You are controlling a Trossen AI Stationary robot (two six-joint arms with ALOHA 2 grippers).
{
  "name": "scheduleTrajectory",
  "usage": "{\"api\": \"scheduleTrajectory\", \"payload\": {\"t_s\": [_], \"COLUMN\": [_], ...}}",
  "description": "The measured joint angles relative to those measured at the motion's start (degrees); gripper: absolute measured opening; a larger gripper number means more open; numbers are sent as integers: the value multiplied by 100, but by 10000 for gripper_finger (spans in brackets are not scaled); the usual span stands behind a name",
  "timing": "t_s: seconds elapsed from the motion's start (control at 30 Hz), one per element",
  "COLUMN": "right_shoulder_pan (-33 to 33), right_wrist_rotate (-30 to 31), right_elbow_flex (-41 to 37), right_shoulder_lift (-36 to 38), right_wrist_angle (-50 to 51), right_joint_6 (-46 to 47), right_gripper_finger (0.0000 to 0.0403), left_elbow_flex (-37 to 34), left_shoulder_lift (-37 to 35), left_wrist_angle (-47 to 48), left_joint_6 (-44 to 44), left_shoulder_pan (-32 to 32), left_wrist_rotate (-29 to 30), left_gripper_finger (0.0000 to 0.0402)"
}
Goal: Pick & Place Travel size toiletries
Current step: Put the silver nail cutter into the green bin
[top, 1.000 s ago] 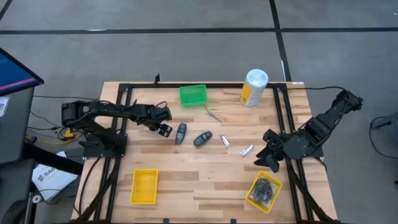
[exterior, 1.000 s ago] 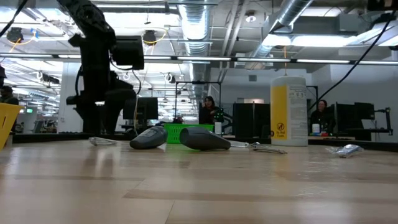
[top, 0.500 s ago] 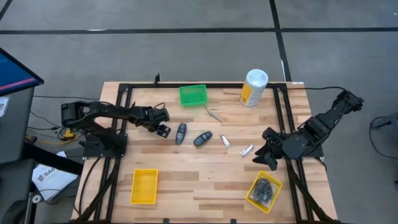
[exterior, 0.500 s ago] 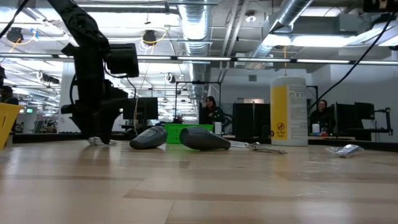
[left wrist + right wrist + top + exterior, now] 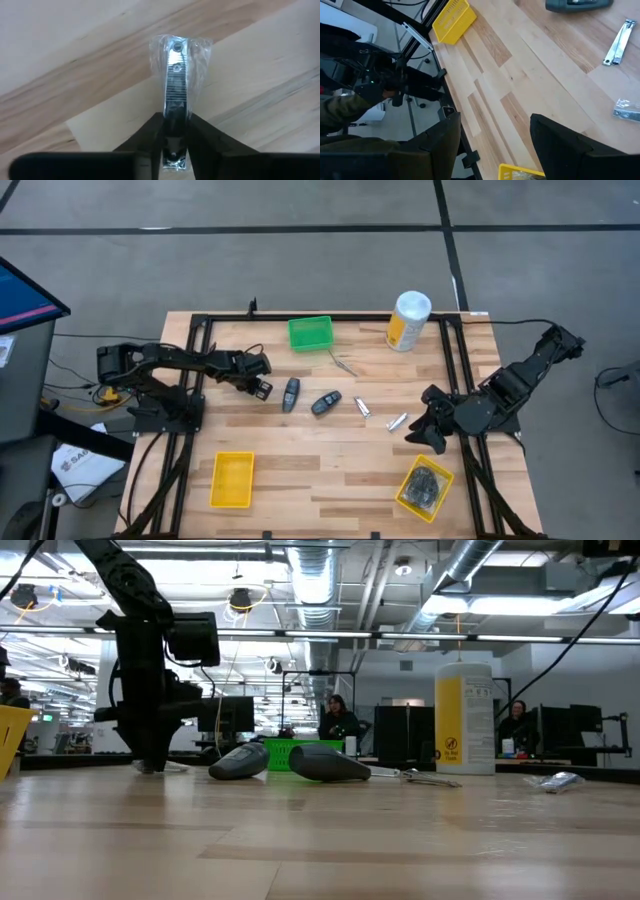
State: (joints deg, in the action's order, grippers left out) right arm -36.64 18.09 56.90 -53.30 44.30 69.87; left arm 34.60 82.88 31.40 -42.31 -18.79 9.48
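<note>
Inside right yellow tray (image 5: 405, 492): black bundles (image 5: 428, 484); left fingers (image 5: 150, 131) clamp wrapped clipper (image 5: 175, 75).

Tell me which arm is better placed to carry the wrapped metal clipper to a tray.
Left. Its gripper already straddles the wrapped clipper on the table. The right gripper waits open across the table, holding nothing.
</note>
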Motion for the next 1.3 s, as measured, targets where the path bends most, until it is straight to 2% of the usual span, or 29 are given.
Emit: {"api": "scheduleTrajectory", "payload": {"t_s": [0.1,0.3,0.47,0.7,0.83,1.0,1.3], "right_shoulder_pan": [0,7,7,15,38,112,289], "right_wrist_rotate": [2,4,9,90,168,170,168], "right_elbow_flex": [0,0,0,0,0,2,2], "right_shoulder_lift": [0,2,0,0,-37,-81,-114], "right_wrist_angle": [4,6,7,23,21,1,-38], "right_joint_6": [0,0,-1,-150,-203,-358,-565], "right_gripper_finger": [226,226,226,226,226,226,226], "left_elbow_flex": [1,-9,-10,-6,115,662,2341], "left_shoulder_lift": [-1,-130,-674,-1536,-1699,-1333,100], "left_wrist_angle": [-15,-94,-207,-347,-571,-972,-1229], "left_joint_6": [1,1,-41,-356,-469,-264,871], "left_shoulder_pan": [0,0,14,7,-42,-221,-802], "left_wrist_rotate": [-1,-53,-299,-214,-95,-81,-92], "left_gripper_finger": [46,46,46,46,46,46,46]}}
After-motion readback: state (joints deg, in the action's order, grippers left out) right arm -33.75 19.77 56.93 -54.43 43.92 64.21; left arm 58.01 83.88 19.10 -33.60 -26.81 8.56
